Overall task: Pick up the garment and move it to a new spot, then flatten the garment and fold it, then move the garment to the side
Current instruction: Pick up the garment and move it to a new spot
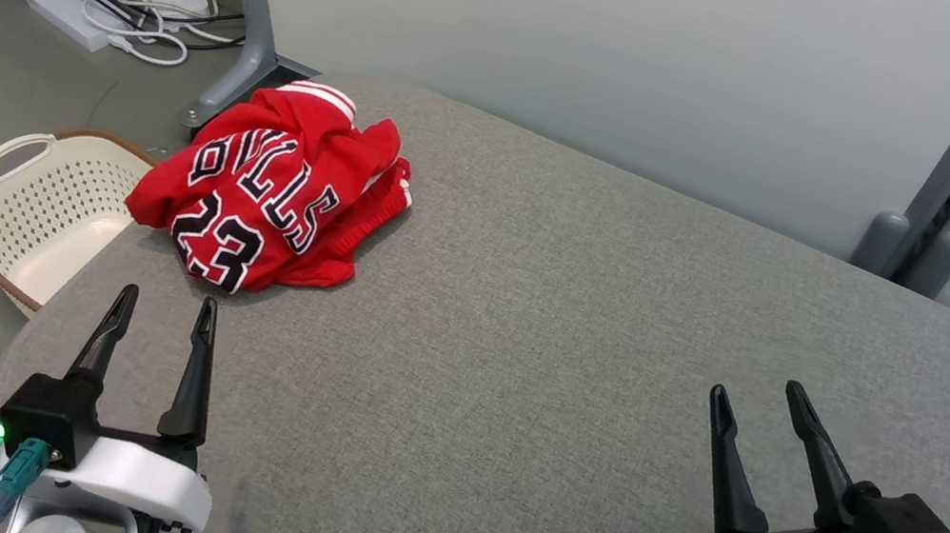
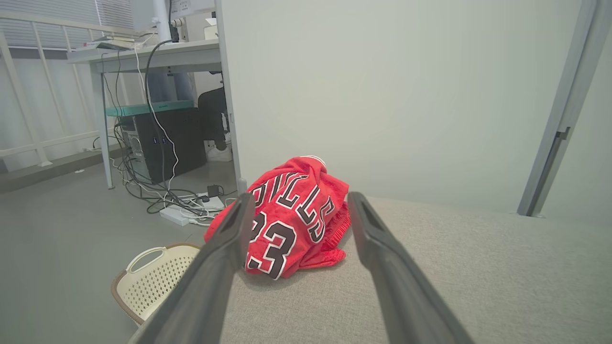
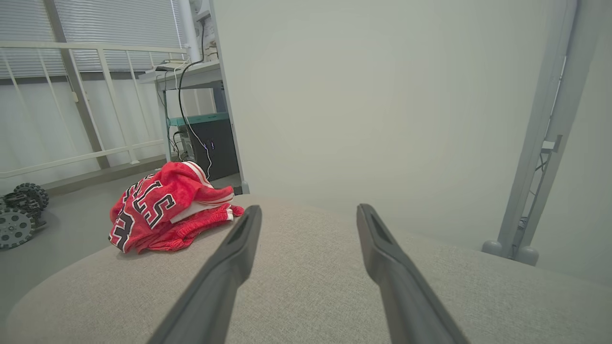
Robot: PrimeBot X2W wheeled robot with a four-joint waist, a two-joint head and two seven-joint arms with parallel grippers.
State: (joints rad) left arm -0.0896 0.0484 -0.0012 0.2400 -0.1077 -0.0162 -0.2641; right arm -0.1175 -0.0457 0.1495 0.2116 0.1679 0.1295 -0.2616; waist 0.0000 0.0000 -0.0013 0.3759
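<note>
Soft, even, bright light fills every view, brightest at the blinds [image 3: 95, 24] in the wrist views' upper left, the garment [image 1: 275, 194] casts a faint shadow, while the near fingers [image 2: 210, 277] blur and lines bow at wrist-view edges

1. The garment [image 1: 271, 189] lies on the table [image 1: 578, 342], at its far left corner.
2. Left of the garment, a basket [image 1: 51, 205] sits on the floor.
3. Behind the garment stands a partition [image 1: 627, 51]; behind and left of it, a power strip [image 1: 69, 10] lies on the floor.
4. The left gripper [image 1: 170, 300] is just before the garment, and the right gripper [image 1: 756, 391] is well to its right.
</note>
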